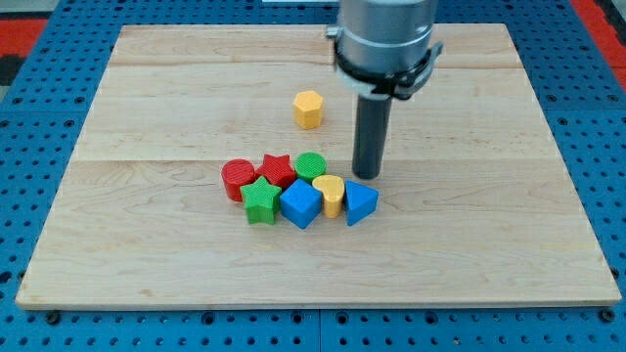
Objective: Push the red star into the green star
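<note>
Eight blocks crowd wooden board [147,244]; blue pegboard [39,117] seemingly beneath.

1. The tabletop [147,235] was a pale wooden board of joined planks.
2. A yellow hexagonal block [308,109] stood alone on it, toward the view's top, well apart from the rest.
3. Below it a tight cluster lay near the middle: a red cylinder [237,179] at the view's left, the red star [278,170] just beside it, then a green cylinder [311,164].
4. In the front row, the green star [260,200] touched the red star; a blue cube [300,202], a yellow heart [331,194] and a blue triangular block [360,202] followed toward the view's right.
5. My tip [367,176] rested on the tabletop just above the blue triangular block.
</note>
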{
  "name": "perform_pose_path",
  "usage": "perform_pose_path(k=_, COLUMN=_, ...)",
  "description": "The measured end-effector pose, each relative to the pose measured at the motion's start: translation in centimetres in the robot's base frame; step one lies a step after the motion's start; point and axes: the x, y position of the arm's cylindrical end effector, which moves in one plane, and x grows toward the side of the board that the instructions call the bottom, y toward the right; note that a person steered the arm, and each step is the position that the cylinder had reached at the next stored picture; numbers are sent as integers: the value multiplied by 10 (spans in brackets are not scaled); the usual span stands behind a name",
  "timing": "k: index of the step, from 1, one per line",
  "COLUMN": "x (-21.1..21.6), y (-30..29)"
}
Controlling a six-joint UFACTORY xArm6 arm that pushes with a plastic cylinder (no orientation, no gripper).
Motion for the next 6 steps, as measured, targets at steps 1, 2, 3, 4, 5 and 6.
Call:
perform_pose_path(k=1, x=-34, y=-5)
perform_pose_path(k=2, x=-17, y=-65)
perform_pose_path(k=3, x=-17, y=-99)
perform_pose_path(k=4, x=15, y=-99)
perform_pose_path(k=5, x=33, y=-92)
perform_pose_path(k=6, x=-5, y=-91)
